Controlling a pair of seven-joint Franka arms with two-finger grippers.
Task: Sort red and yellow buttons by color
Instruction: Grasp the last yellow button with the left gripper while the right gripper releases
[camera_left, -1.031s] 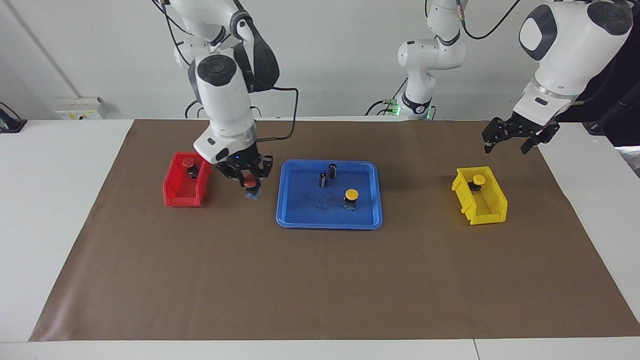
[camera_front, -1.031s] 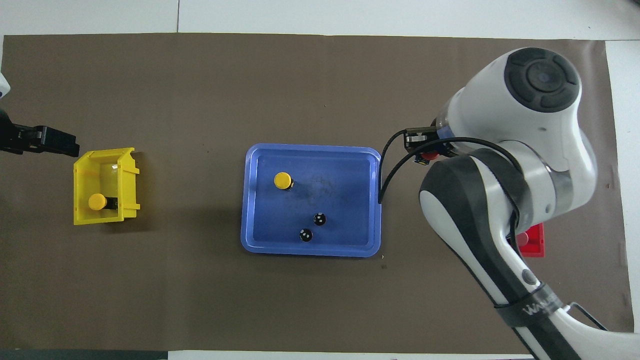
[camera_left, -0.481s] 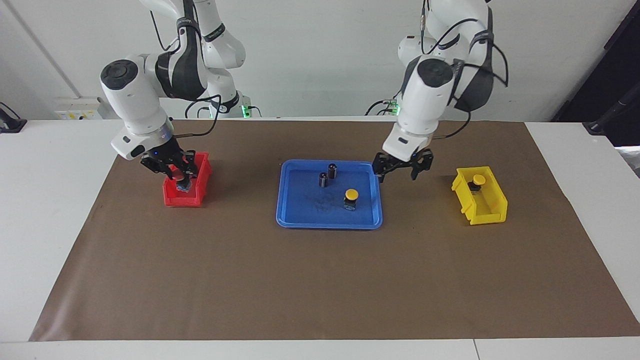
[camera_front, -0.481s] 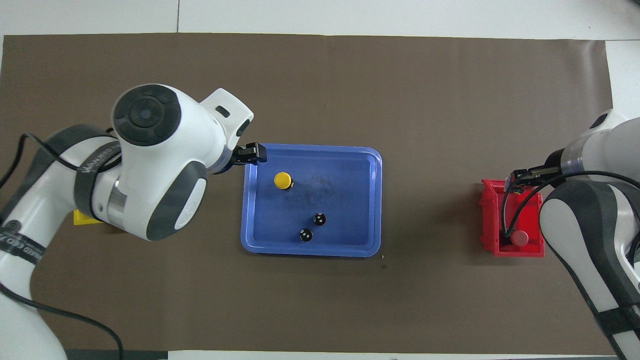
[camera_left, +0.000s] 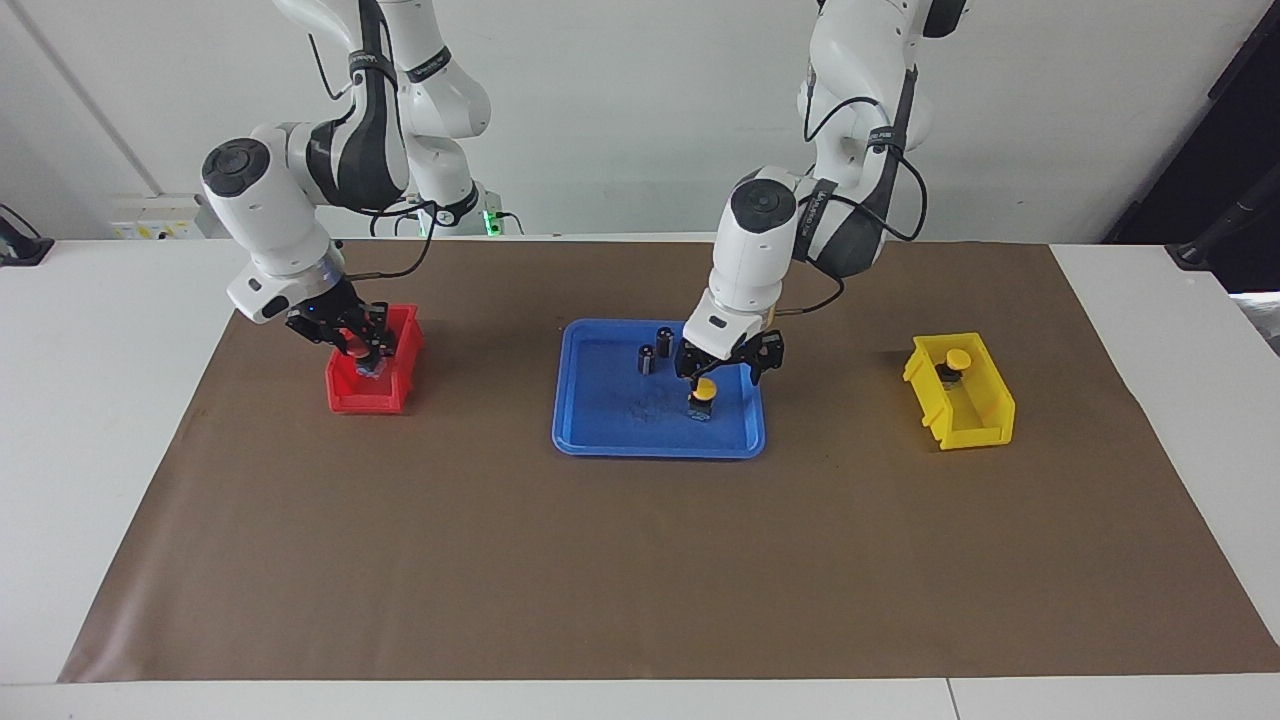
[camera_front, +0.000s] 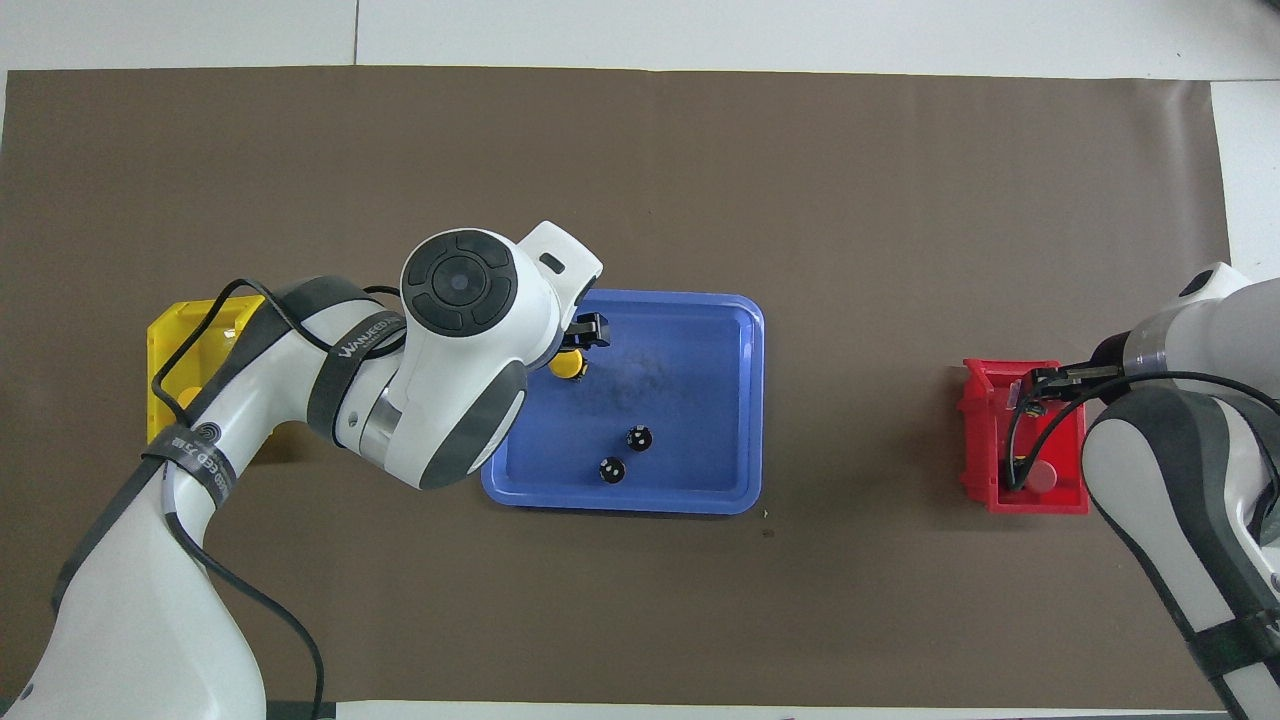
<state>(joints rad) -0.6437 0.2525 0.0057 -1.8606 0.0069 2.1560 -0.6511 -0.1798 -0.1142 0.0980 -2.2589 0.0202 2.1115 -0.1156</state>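
A brown paper mat (camera_left: 640, 560) covers the white table, and the shallow blue plastic tray (camera_left: 600, 425) sits at its middle. The open red plastic bin (camera_left: 345, 395) stands toward the right arm's end, the open yellow plastic bin (camera_left: 975, 425) toward the left arm's end.

Each button is a round flat cap on a short black body. The yellow-capped button in the tray (camera_left: 703, 392) stands upright, cap up, its axis vertical. The left gripper (camera_left: 722, 366) is just above it with jaws spread wide, holding nothing; half a second ago it was at the tray's edge. The right gripper (camera_left: 362, 352) is over the red bin, fingertips clamped on a red-capped button (camera_left: 357, 351), about where it was half a second ago. A second red-capped button (camera_front: 1043, 475) lies in the red bin, nearer the robots. A yellow-capped button (camera_left: 957, 362) stands upright in the yellow bin. Two dark capless cylinders (camera_left: 655, 350) stand upright in the tray.
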